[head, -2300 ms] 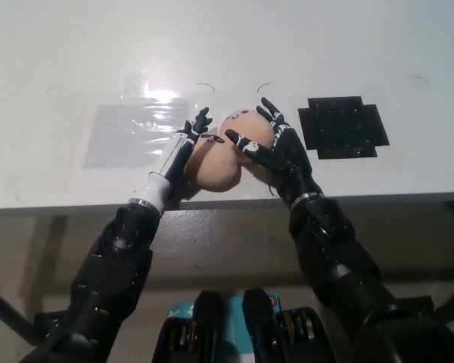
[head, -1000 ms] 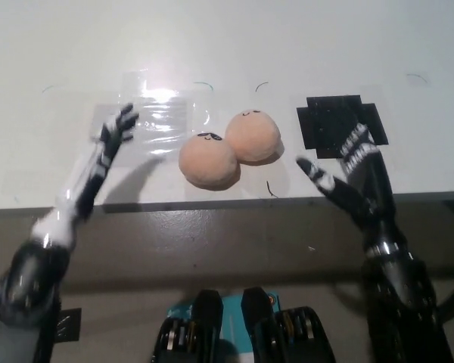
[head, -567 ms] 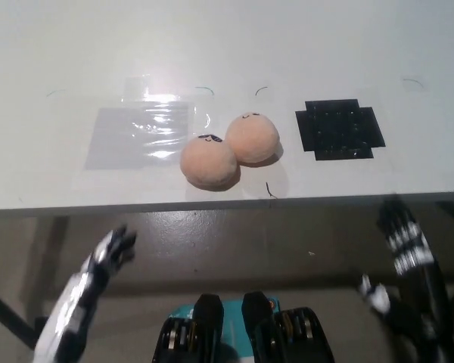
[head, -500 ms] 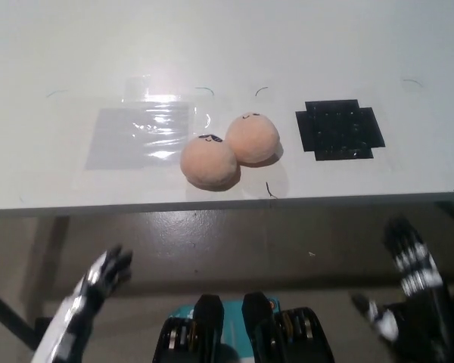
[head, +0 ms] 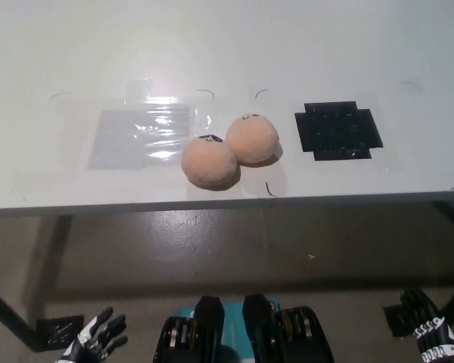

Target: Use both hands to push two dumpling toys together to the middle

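The two dumplings [head: 229, 150] touch mid-table, well beyond both empty, spread hands (left [head: 94, 342], right [head: 427, 325]), neither nearer.

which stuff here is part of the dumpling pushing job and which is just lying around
Job: left dumpling toy, right dumpling toy touching it, left hand, right hand.
Lying about: grey patch, black cross-shaped patch, table.

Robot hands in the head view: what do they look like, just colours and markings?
Only the fingers show at the bottom edge. The left robot hand has black fingers with white patches. The right robot hand is black with small white markings across the fingers. No cables or arms show.
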Available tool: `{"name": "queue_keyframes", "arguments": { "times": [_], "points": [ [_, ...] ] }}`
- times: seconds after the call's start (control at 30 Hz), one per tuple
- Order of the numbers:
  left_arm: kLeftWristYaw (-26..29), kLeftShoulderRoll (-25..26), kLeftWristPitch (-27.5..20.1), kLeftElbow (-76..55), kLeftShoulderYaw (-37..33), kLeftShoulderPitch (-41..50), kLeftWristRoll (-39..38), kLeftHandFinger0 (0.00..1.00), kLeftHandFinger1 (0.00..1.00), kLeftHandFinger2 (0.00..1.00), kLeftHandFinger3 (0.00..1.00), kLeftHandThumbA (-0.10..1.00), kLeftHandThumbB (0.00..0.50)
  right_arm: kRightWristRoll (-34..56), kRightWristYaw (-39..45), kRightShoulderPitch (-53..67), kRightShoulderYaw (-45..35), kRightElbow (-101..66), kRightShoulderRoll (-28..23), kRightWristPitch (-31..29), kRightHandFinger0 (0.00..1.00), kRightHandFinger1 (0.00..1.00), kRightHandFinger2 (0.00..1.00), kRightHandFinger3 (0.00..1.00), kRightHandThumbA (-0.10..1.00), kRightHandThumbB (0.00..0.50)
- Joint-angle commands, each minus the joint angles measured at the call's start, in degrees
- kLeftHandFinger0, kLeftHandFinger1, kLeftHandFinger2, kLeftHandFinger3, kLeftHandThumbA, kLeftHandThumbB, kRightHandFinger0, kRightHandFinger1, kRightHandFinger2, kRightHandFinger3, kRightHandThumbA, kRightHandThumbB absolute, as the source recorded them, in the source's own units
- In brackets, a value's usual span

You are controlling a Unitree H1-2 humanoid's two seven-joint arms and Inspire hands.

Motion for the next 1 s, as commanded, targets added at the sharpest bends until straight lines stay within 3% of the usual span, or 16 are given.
{"name": "queue_keyframes", "arguments": {
  "times": [0.0,0.07,0.13,0.63,0.73,0.97],
  "points": [
    [-1.6,0.3,-1.9,3.0,0.3,-0.3,-0.8,1.0,1.0,1.0,1.0,1.0,0.446,2.1,1.4,-0.1,-0.6,0.9,-1.1,-3.8,1.0,1.0,1.0,1.0,1.0,0.281],
    [-1.2,0.3,-2.1,3.4,0.5,-0.2,-0.1,1.0,1.0,1.0,1.0,1.0,0.415,2.5,1.7,-0.1,-0.3,1.3,-1.1,-3.8,1.0,1.0,1.0,1.0,1.0,0.256],
    [-0.8,-0.1,-2.5,4.3,0.9,-0.2,0.2,1.0,1.0,1.0,1.0,1.0,0.423,2.6,1.7,-0.2,-0.1,1.7,-1.0,-3.5,1.0,1.0,1.0,1.0,1.0,0.268],
    [-2.2,0.5,-2.4,9.5,3.2,-4.0,-2.9,1.0,1.0,1.0,1.0,1.0,0.383,2.9,1.4,-4.7,-0.6,6.5,-0.4,-3.5,1.0,1.0,1.0,1.0,1.0,0.225],
    [-2.5,0.2,-2.0,9.3,4.0,-4.2,-4.6,1.0,1.0,1.0,1.0,1.0,0.364,5.3,0.9,-5.3,-1.2,6.5,0.0,-0.4,1.0,1.0,1.0,1.0,1.0,0.288],
    [-2.3,0.4,-2.3,10.1,5.3,-4.7,-2.7,1.0,1.0,1.0,1.0,1.0,0.356,7.3,0.3,-6.3,-3.1,7.4,0.1,0.6,1.0,1.0,1.0,1.0,1.0,0.307]
  ]
}}
